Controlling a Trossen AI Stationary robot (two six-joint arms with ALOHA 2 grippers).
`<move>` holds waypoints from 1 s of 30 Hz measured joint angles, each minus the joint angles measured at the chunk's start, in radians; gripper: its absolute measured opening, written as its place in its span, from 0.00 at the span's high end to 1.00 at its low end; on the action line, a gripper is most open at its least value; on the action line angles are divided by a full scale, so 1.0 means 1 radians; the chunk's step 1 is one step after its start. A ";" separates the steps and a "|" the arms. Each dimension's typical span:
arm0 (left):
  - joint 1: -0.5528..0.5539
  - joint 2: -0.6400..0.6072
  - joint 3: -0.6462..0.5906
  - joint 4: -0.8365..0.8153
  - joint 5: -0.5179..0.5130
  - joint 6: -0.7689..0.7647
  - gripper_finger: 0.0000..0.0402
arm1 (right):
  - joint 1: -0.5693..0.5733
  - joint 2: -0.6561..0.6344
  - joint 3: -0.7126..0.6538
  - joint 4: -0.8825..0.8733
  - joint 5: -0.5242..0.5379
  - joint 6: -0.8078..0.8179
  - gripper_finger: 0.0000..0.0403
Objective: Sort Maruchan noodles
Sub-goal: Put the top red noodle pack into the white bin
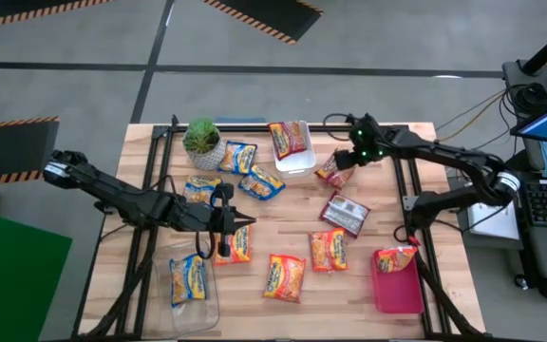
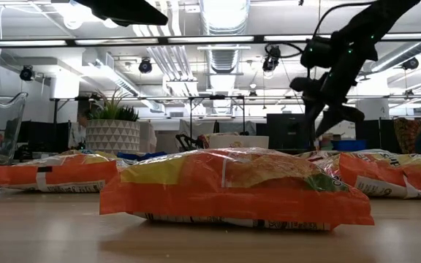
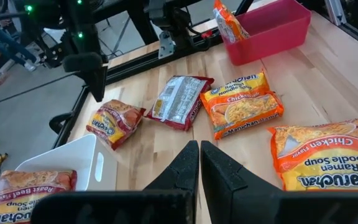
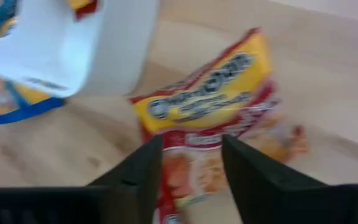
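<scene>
Wooden table point(image 1: 283, 304) strewn w/ Maruchan noodles point(image 1: 284, 276): right gripper point(image 4: 191, 152), jaws apart, hovers over red packet point(image 4: 213, 124) beside white bin point(image 1: 297, 163); left gripper point(image 3: 200, 163), jaws together, mid-table.

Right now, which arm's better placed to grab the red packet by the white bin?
Right. Its open tool hangs directly over the red packet beside the white bin. The left tool, shut, sits mid-table by orange packets, farther away.
</scene>
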 joint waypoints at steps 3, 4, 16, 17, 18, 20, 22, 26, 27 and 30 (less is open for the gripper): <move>0.001 0.000 0.000 0.000 0.000 0.001 1.00 | -0.046 0.004 0.000 -0.011 0.000 -0.049 0.45; 0.001 0.000 0.000 0.000 0.000 0.003 1.00 | -0.057 0.004 -0.002 -0.010 0.000 -0.068 0.41; 0.031 0.000 -0.003 -0.002 0.000 0.011 1.00 | -0.081 0.018 -0.089 0.129 -0.006 -0.201 0.21; 0.036 0.000 -0.007 -0.003 0.000 0.011 1.00 | -0.081 0.026 -0.098 0.146 -0.009 -0.206 0.21; 0.041 0.000 -0.011 -0.004 0.000 0.011 1.00 | -0.081 0.038 -0.108 0.171 -0.018 -0.210 0.21; 0.054 0.001 -0.017 -0.007 0.000 0.012 1.00 | -0.081 0.072 -0.125 0.219 -0.043 -0.216 0.22; 0.069 0.001 -0.019 -0.008 0.000 0.013 1.00 | -0.081 0.112 -0.143 0.255 -0.063 -0.228 0.24; 0.089 0.001 -0.020 -0.006 0.000 0.013 1.00 | -0.079 0.186 -0.151 0.322 -0.123 -0.251 0.27; 0.089 0.001 -0.020 -0.006 0.000 0.012 1.00 | -0.079 0.199 -0.151 0.338 -0.138 -0.252 0.28; 0.088 0.001 -0.020 -0.005 0.000 0.012 1.00 | -0.079 0.216 -0.150 0.369 -0.160 -0.253 0.36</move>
